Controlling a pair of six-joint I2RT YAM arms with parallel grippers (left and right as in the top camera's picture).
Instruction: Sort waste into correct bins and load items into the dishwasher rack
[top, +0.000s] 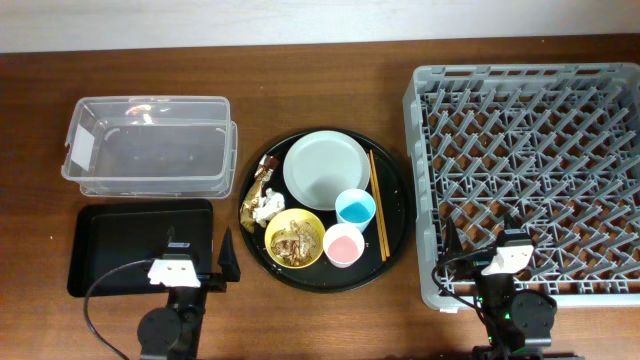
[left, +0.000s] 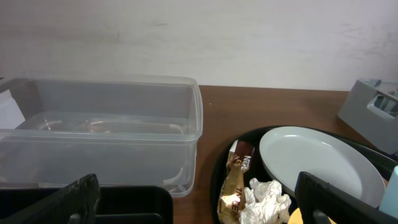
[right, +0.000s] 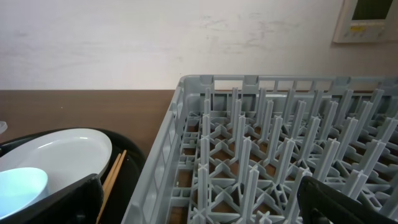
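Observation:
On the round black tray (top: 395, 215) sit the grey-green plate (top: 325, 170), blue cup (top: 355, 209), pink cup (top: 343, 245), and yellow bowl (top: 294, 239) holding brown food scraps. Crumpled white paper (top: 267, 208) and brown-gold wrappers (top: 262, 182) lie at the tray's left; they also show in the left wrist view, paper (left: 266, 198) and wrapper (left: 235, 186). The clear box (top: 150, 145) and shallow black tray (top: 125, 240) are left. The grey rack (top: 530, 170) is right. My left gripper (top: 198, 272) is open and empty over the black tray's near right corner. My right gripper (top: 482, 262) is open and empty over the rack's near left corner.
Thin brown chopsticks (top: 377, 205) lie along the round tray's right side, between the plate and the rack. The rack's upright pegs (right: 249, 155) stand close under my right gripper. The clear box wall (left: 124, 130) rises ahead of my left gripper. Brown wooden table all around.

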